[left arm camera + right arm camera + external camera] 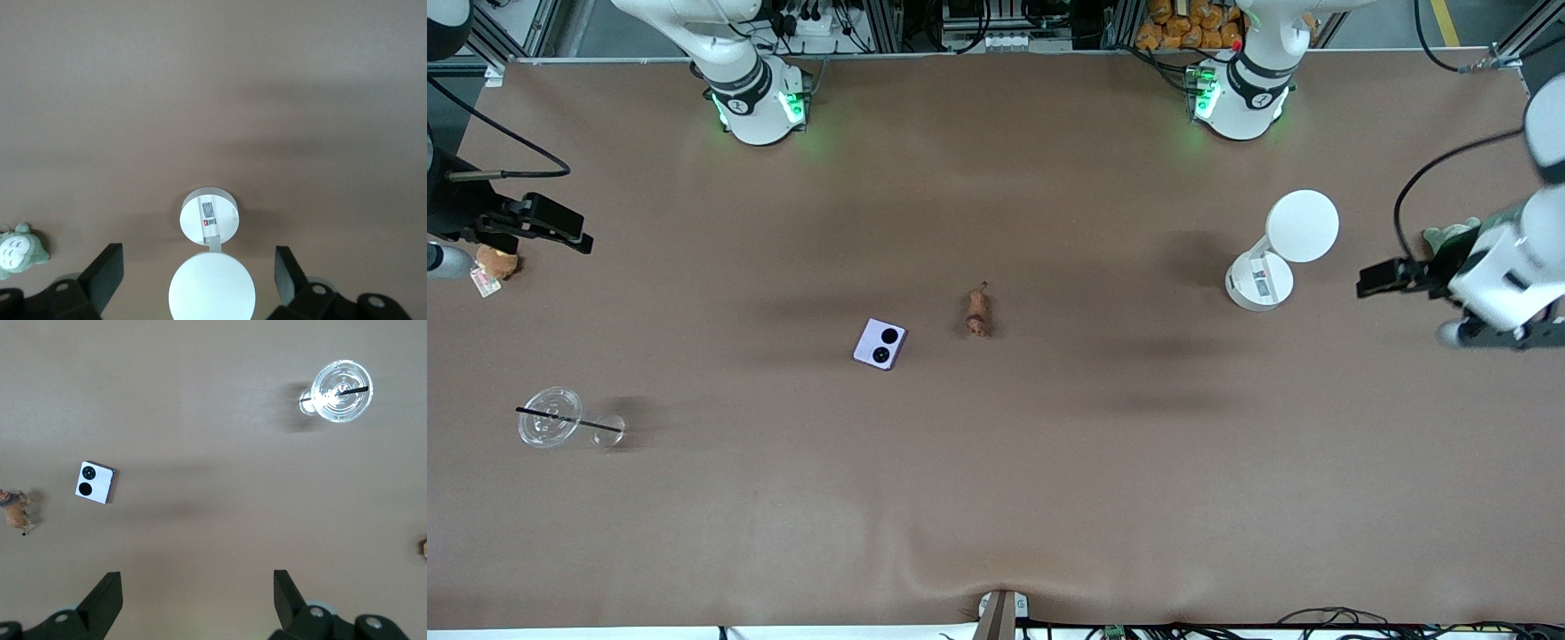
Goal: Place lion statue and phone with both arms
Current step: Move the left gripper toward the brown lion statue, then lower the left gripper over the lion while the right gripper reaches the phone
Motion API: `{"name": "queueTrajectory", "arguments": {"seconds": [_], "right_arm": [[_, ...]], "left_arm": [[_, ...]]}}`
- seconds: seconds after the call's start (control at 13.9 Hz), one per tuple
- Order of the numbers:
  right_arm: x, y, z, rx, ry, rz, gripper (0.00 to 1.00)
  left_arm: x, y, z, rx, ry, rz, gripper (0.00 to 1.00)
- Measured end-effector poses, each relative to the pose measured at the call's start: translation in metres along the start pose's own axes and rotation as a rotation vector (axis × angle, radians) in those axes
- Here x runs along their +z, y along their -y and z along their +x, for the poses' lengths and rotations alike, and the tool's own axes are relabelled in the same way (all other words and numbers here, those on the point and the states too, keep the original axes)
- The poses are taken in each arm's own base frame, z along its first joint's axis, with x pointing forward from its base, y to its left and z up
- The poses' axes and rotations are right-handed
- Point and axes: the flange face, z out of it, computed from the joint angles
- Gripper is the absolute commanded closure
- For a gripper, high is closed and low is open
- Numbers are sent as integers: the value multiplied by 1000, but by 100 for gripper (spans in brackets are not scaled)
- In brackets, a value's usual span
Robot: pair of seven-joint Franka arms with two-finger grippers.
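Observation:
The lion statue [978,313], a tiny reddish-brown figurine, lies at the table's middle. The lavender phone [880,344] lies beside it, toward the right arm's end and slightly nearer the front camera. Both show in the right wrist view: phone [95,482], lion [13,508]. My right gripper [574,233] [197,593] is open and empty, up over the right arm's end of the table. My left gripper [1369,280] [199,270] is open and empty, up over the left arm's end, beside a white stand.
A white stand with a round base [1258,281] [208,215] and disc top [1303,226] stands toward the left arm's end. A grey-green plush [1449,236] [20,249] lies beside it. A brown plush [496,264] and a clear cup with a straw [551,416] [341,391] lie at the right arm's end.

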Motion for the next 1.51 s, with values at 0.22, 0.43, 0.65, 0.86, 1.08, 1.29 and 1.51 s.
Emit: {"name": "queueTrajectory", "arguments": {"seconds": [0.22, 0.43, 0.65, 0.86, 1.08, 1.29, 1.51], "right_arm": [[3, -2, 1, 4, 6, 0, 0], [6, -3, 2, 6, 13, 1, 0], [9, -4, 3, 6, 22, 1, 0], [14, -6, 4, 9, 41, 2, 0], [19, -7, 5, 11, 57, 2, 0], [23, -7, 6, 11, 70, 2, 0], [35, -7, 12, 10, 97, 4, 0]], "left_arm": [[-5, -25, 0, 42, -10, 2, 0], [-7, -88, -7, 129, -21, 6, 0], [3, -161, -9, 205, -62, -12, 0], [31, -242, -5, 186, -94, -37, 0], [68, -307, 1, 161, -143, -70, 0], [102, -350, -1, 127, -151, -89, 0], [138, -390, -4, 116, -174, -115, 0]]}}
